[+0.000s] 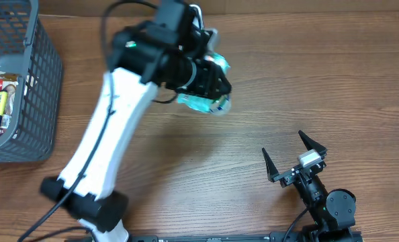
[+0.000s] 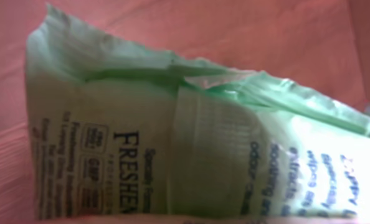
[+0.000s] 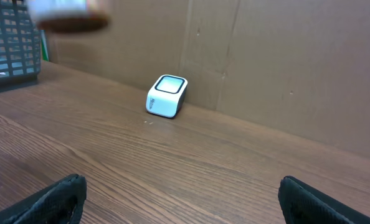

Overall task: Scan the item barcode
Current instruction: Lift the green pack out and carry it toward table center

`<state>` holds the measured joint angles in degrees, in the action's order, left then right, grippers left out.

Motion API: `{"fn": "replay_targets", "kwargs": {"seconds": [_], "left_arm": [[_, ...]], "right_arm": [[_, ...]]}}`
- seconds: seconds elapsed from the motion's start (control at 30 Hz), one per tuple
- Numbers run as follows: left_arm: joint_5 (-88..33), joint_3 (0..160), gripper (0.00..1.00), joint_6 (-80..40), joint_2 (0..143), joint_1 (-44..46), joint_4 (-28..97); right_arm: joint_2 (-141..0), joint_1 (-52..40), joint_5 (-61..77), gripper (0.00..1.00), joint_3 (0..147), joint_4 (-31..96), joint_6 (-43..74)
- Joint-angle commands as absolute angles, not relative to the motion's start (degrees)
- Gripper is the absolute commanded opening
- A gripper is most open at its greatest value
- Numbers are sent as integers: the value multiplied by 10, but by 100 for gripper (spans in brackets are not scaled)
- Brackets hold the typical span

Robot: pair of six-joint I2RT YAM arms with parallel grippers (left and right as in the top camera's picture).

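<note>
While left gripper (image 1: 215, 91) grasps a "FRESHE…" wipes packet (image 2: 191, 143), right gripper (image 1: 295, 158) gapes.
Open tabletop (image 3: 172, 162) surrounds the white scanner (image 3: 167, 96).

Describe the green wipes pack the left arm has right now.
The wipes pack is a soft pouch of pale green, crinkly plastic film. It has a lighter flap on its face and dark print, with large lettering that starts "FRESH". It sits tilted in the left gripper, over the back of the wooden table. No barcode shows on the visible side.
</note>
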<state>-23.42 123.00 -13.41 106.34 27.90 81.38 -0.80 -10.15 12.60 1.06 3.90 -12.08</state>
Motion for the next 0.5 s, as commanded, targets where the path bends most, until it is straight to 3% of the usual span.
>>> {"fn": "replay_targets", "kwargs": {"seconds": [0.0, 0.13, 0.47], "left_arm": [[-254, 1231, 4, -137, 1103, 307, 807], [-236, 1231, 7, -140, 1147, 337, 785], [-50, 1231, 4, -277, 1224, 422, 705]], "right_arm": [[-2, -100, 121, 100, 4, 36, -123], [-2, -100, 121, 100, 4, 36, -123], [-2, -100, 121, 100, 4, 36, -123]]}}
